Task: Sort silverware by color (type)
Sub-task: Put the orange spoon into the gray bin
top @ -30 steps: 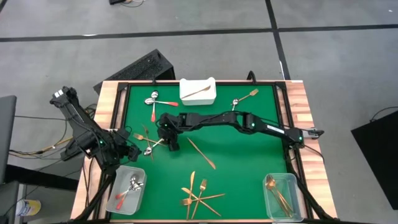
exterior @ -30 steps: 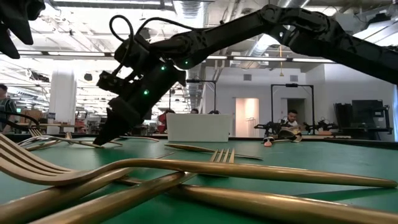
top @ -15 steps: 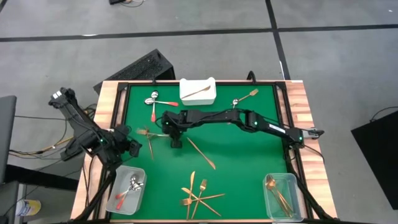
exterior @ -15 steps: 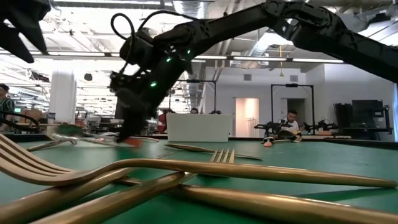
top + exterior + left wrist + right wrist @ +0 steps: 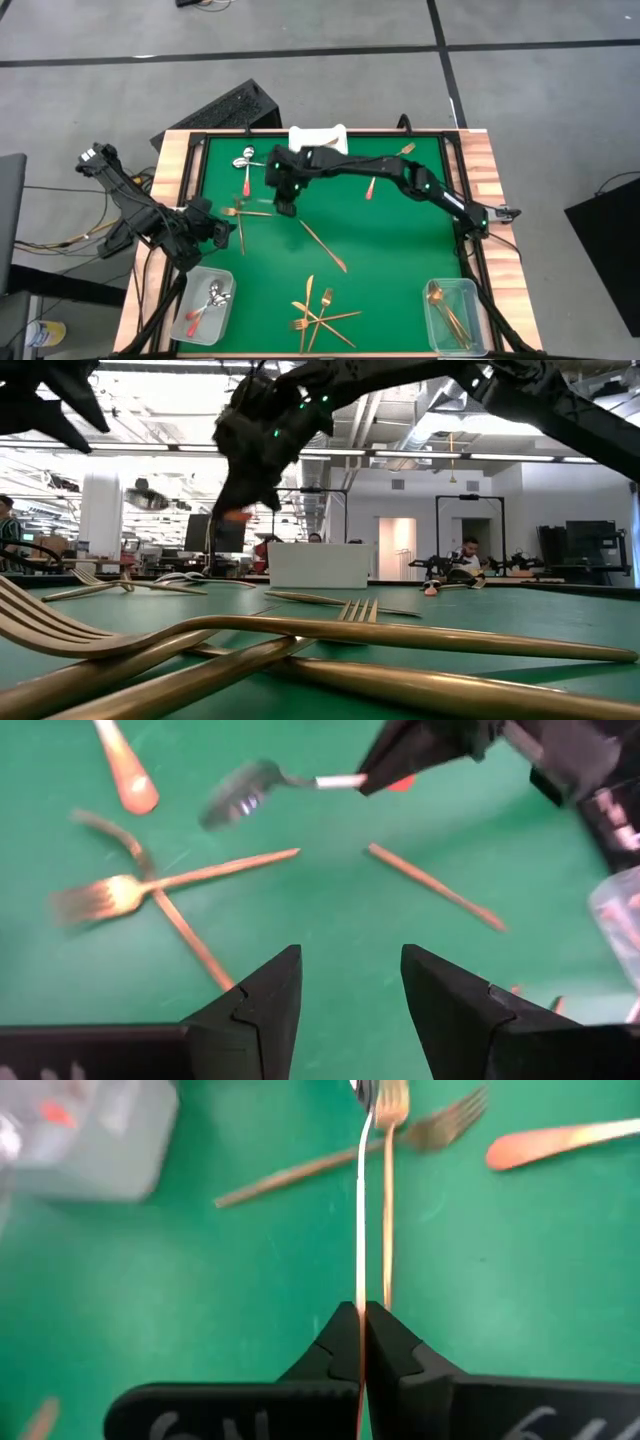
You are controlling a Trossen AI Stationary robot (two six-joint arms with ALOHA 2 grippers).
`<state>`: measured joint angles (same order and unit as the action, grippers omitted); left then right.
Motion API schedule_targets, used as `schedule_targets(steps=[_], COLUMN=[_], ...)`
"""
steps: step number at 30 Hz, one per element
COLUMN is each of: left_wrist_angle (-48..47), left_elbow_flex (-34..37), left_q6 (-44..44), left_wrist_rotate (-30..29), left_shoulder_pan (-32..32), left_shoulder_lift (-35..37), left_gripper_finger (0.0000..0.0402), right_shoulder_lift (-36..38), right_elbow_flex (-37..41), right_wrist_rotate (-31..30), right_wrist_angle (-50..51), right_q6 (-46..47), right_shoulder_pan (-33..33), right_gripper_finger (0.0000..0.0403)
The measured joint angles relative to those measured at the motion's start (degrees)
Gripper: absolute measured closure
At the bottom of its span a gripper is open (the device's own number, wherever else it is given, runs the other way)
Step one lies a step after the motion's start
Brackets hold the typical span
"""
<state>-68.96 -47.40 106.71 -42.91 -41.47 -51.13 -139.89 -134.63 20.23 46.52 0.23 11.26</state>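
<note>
Open workshop behind, strip lights overhead, people seated at benches in the distance. Green-topped desk (image 5: 400,240) with a wooden border.

Right gripper (image 5: 284,205) reaches across to the left-centre of the desk, lifted clear of the surface. Its fingers (image 5: 385,1345) are clenched on the handle of a red-handled spoon (image 5: 262,792); in the left wrist view the silver bowl sticks out from the gripper and hangs in the air above the mat. In the right wrist view the thin handle runs straight out from between the pressed fingertips.

Left gripper (image 5: 215,233) waits at the desk's left edge, fingers (image 5: 262,1010) spread apart, nothing between them.

Under and just beside the lifted spoon: two gold forks (image 5: 238,213) crossed on the mat. A slim copper knife (image 5: 324,246) lies diagonally near the centre. A second red-handled spoon (image 5: 246,170) lies at the far left, close to the white tray (image 5: 318,135), which is partly hidden by the right arm. A red spoon handle shows just under the arm, and a gold fork (image 5: 405,150) lies at the far edge.

Near edge, centre: a heap of gold forks and knives (image 5: 318,315), overlapping. Clear bin at near left (image 5: 208,303) holds red-handled spoons; clear bin at near right (image 5: 452,312) holds copper pieces.
</note>
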Motion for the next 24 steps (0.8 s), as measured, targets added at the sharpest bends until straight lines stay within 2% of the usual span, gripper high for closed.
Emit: schedule_targets(steps=[10, 16, 20, 24], left_wrist_angle=[5.8, 5.9, 5.7, 4.7], left_elbow_flex=[0.0, 0.0, 0.0, 0.0], left_q6=[-6.6, -6.7, -8.1, -8.7], left_wrist_rotate=[-11.2, -13.3, -13.4, -15.4], left_shoulder_pan=[0.0, 0.0, 0.0, 0.4], left_shoulder_lift=[0.0, 0.1, 0.1, 0.1], left_gripper_finger=[0.0242, 0.0242, 0.0242, 0.0242], right_shoulder_lift=[5.0, 10.3, 15.6, 21.7], right_elbow_flex=[-0.1, -0.1, -0.1, -0.1], right_wrist_rotate=[5.7, 7.5, 1.8, -11.5], right_wrist_angle=[-3.8, -4.0, -0.4, 7.6], right_q6=[6.3, 6.4, 5.4, 2.7], right_shoulder_pan=[4.0, 2.6, 0.4, -1.8], right_gripper_finger=[0.0391, 0.0391, 0.0391, 0.0391])
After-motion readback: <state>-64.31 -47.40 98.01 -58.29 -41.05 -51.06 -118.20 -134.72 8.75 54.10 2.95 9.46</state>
